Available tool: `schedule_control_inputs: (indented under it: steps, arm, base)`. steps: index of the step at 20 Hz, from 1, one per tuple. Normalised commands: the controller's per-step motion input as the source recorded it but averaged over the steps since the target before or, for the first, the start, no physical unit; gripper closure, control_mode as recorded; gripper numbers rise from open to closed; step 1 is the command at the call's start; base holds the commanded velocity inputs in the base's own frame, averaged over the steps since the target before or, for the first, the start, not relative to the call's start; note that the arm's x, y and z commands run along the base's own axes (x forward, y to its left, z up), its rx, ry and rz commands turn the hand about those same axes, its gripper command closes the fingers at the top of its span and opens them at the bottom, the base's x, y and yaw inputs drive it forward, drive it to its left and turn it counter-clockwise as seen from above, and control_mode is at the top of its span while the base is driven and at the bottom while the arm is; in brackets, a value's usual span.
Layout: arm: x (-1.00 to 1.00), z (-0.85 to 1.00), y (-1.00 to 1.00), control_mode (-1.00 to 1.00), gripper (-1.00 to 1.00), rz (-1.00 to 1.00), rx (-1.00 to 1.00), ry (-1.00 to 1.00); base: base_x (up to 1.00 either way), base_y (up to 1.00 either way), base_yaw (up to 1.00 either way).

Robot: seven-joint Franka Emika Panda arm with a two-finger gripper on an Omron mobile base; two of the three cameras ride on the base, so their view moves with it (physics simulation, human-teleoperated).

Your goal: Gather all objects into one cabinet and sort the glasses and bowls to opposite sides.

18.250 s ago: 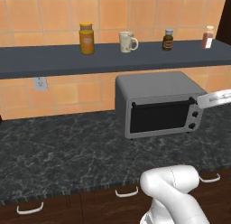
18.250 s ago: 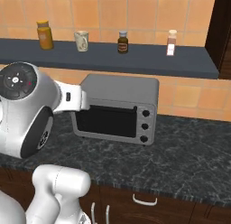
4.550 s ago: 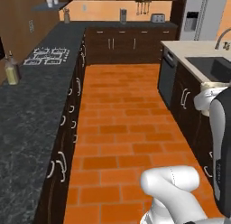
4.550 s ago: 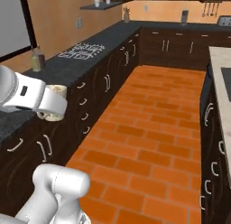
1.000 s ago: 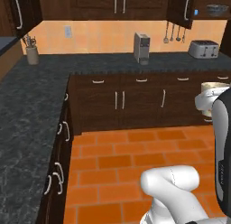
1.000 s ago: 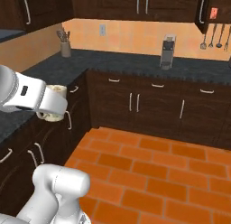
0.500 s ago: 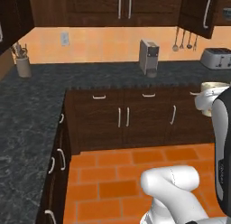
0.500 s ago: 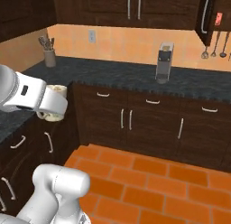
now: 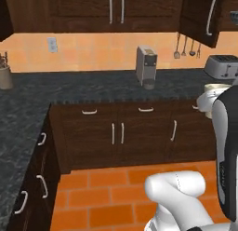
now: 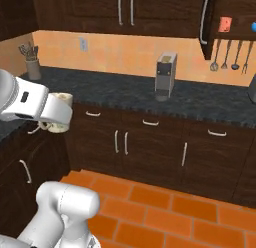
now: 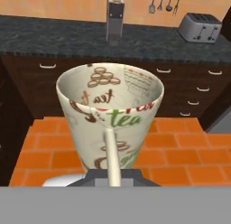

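A: Where is the cream cup [image 11: 109,123] right now?

B: In the gripper [image 11: 109,173], carried in the air above the orange brick floor [image 9: 111,190]. In the hand view it sits upright just in front of the camera, mouth open toward the lens, with brown lettering on its inside wall, green "tea" lettering on its outside and its handle running down the near side.

A: How far apart are the fingers?

B: Nearly together. They are clamped on the cup's handle; the exact contact is hidden behind the cup's wall and handle.

A: Can you see it from the base cameras?

B: Yes. In the right base view the cup [image 10: 56,113] pokes out past the end of the white arm at the left, level with the counter edge. In the left base view its rim [image 9: 214,89] shows at the right edge, just behind the arm's dark joint.

A: What is ahead of the robot?

B: A dark speckled counter [image 9: 93,83] over brown base cabinets with small white handles. A grey coffee machine [image 9: 146,67] stands on it by the orange tiled wall, a toaster [image 9: 222,66] further right, and hanging utensils [image 9: 187,44] between them. A holder with utensils [image 10: 32,61] stands at the far left.

A: And the wall cabinet?

B: Its door [image 10: 208,23] with the long curved grey handle stands open at upper right. Inside, a salmon-orange tumbler [image 10: 225,24] sits on the shelf, and a bit of blue [image 10: 253,27] shows at the picture's edge
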Motion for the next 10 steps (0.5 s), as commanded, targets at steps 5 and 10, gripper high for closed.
schedule_control_inputs:
  steps: [5, 10]
  arm:
    - [0.00, 0.00, 0.00, 1.00, 1.00, 0.00, 0.00, 0.00]
    - [0.00, 0.00, 0.00, 1.00, 1.00, 0.00, 0.00, 0.00]
  base:
    - [0.00, -1.00, 0.00]
    - [0.01, -1.00, 0.00]
